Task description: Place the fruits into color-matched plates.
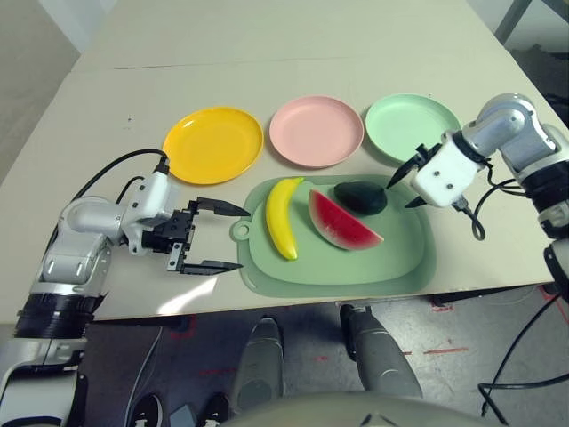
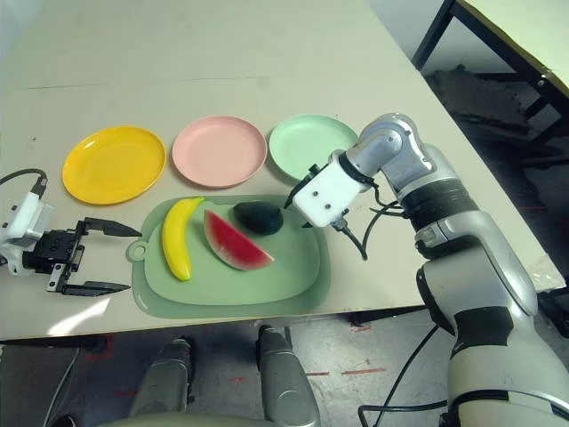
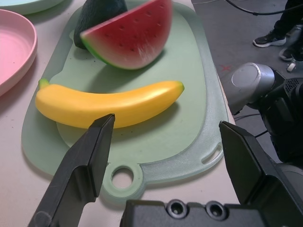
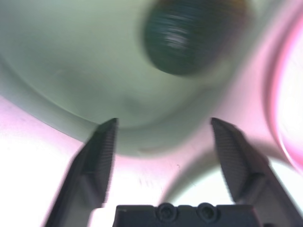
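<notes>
my right pincer (image 1: 402, 185) apart, empty | avocado (image 1: 360, 197) just ahead, untouched on mat (image 1: 400, 262) | angled down to straddle it | left pincer (image 1: 216, 237) apart, idle

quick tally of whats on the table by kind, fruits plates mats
Toy fruits: 3 (banana, watermelon wedge, avocado), all on the mat
Plates: 3 (yellow-orange plate, pink plate, mint green plate), all empty
Cutting mat: 1
Total: 7
</notes>
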Robot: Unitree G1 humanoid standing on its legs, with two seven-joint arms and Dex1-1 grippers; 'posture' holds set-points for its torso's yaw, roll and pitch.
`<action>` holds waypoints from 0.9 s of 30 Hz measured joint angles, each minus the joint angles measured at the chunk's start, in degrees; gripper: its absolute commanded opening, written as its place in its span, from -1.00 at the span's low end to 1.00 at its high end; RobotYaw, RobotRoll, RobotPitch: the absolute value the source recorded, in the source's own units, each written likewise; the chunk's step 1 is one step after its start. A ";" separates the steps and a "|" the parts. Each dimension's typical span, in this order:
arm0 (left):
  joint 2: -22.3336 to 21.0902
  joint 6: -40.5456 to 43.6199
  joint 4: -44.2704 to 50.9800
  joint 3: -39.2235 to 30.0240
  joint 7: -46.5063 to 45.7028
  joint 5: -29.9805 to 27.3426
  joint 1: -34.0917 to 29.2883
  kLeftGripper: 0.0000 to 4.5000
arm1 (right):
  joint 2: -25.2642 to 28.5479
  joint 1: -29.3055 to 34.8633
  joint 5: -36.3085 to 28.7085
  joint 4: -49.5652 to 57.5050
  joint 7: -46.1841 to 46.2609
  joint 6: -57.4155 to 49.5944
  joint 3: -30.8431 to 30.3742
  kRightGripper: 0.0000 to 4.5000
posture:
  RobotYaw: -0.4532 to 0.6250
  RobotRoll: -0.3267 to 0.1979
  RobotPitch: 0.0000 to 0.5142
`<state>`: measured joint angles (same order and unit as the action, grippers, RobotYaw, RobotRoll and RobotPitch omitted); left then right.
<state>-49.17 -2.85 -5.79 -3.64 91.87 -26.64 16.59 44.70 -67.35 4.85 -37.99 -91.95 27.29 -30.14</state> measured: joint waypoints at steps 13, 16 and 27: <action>-0.25 -0.46 -1.18 0.71 0.08 -0.01 1.30 1.00 | 7.20 -2.31 -7.52 42.41 -0.21 -86.56 -2.81 0.98 | -0.35 0.25 -0.08; 0.14 0.19 -0.96 1.13 0.03 -0.47 2.32 1.00 | 5.98 -3.53 -9.88 45.79 1.13 -97.61 -3.91 0.98 | -0.35 0.25 -0.07; 2.81 8.59 3.72 -1.06 -6.02 -6.80 3.54 1.00 | 3.78 -4.45 -14.87 46.45 9.25 -104.03 -7.32 0.98 | -0.31 0.25 -0.04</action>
<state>-46.36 5.75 -2.07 -4.69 85.84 -33.44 20.12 48.48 -71.80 -10.03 8.46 -82.70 -76.74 -37.46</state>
